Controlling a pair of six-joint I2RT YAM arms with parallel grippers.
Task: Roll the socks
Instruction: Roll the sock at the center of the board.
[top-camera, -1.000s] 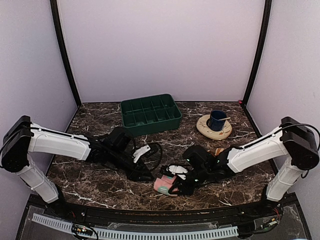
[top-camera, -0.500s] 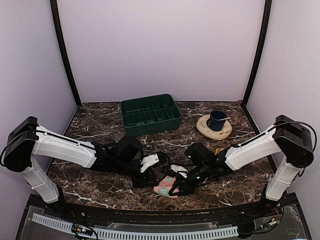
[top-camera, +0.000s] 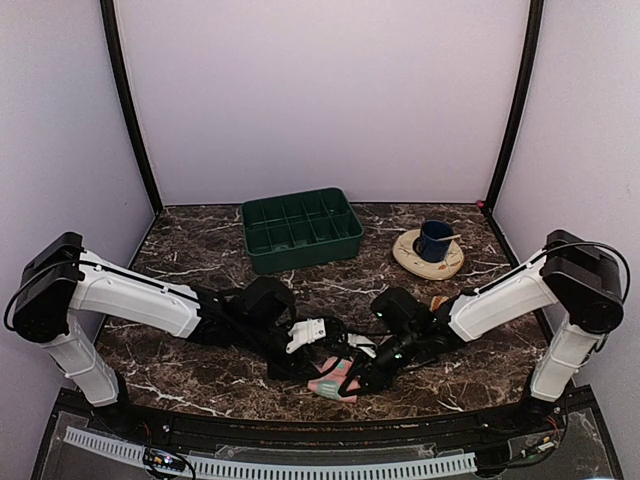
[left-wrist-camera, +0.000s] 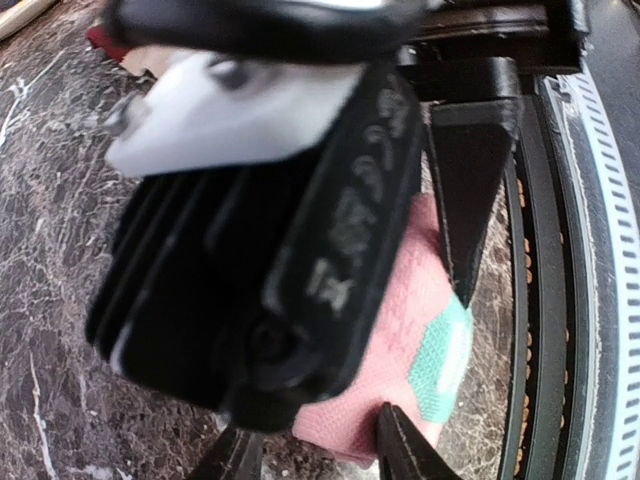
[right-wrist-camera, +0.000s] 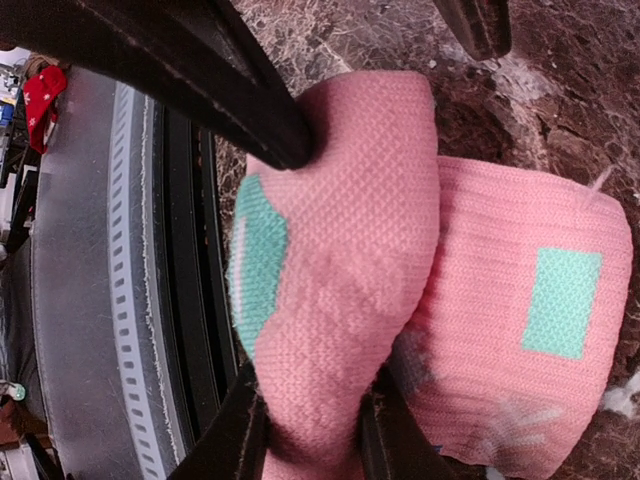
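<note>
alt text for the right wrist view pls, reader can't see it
A pink sock with teal patches lies folded on the dark marble table, one fold pinched between the fingers of the right end effector at the bottom edge. The left end effector enters from the top, open, one finger touching the fold.

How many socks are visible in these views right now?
2. A pink sock sits front centre, pinched in the right claw; a tan sock peeks out behind the right arm, mostly hidden.
</note>
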